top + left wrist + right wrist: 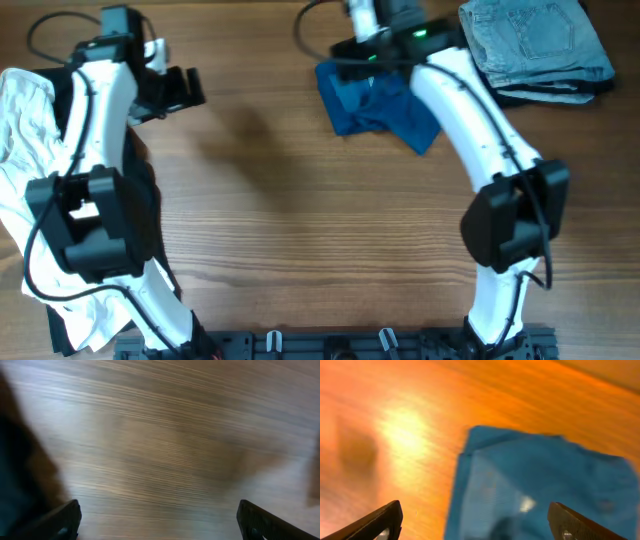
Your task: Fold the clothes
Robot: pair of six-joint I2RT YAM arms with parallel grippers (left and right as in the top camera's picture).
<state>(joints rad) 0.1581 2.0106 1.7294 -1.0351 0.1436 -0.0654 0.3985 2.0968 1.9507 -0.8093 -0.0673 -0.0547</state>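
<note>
A blue garment lies crumpled on the wooden table at the back centre. My right gripper hovers over its far edge; in the right wrist view the fingers are spread wide and empty above the blue cloth. My left gripper is open and empty over bare wood at the back left, its fingertips wide apart. A pile of white and black clothes lies at the left edge. Folded denim sits at the back right.
The dark garment of the left pile shows blurred at the left of the left wrist view. A dark cloth lies under the denim stack. The arm bases stand along the front edge.
</note>
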